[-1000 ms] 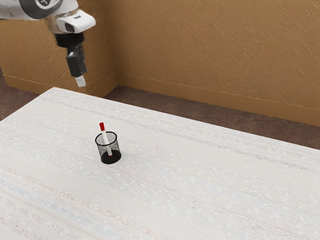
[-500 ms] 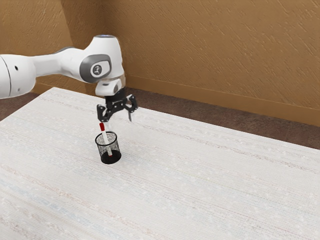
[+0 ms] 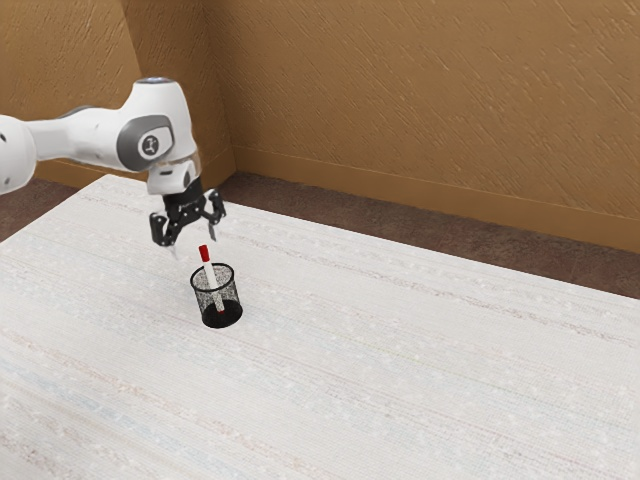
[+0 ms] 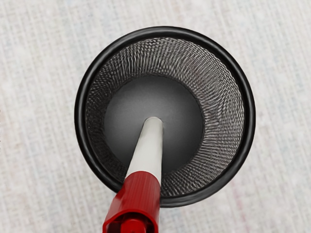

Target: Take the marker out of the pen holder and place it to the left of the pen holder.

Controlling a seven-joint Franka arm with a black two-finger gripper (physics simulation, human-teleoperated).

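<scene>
My gripper (image 3: pixel 194 246) is open, its fingers spread and pointing down, at the height of the marker's red cap and close to it. The white marker (image 3: pixel 210 274) with the red cap leans in the black mesh pen holder (image 3: pixel 222 316), cap up and sticking out over the rim. From above, in the wrist view, the marker (image 4: pixel 148 150) rests against the rim of the pen holder (image 4: pixel 247 116), its cap reaching toward my hand and its lower end on the holder's dark floor.
The pen holder stands upright on a pale, streaked table (image 3: pixel 400 350). Behind the table's far edge are a brown floor and a tan wall (image 3: pixel 430 110).
Over the last half second my hand has moved toward the exterior view's left. Before that it swung in over the table from the upper left. The marker and pen holder have stayed put.
</scene>
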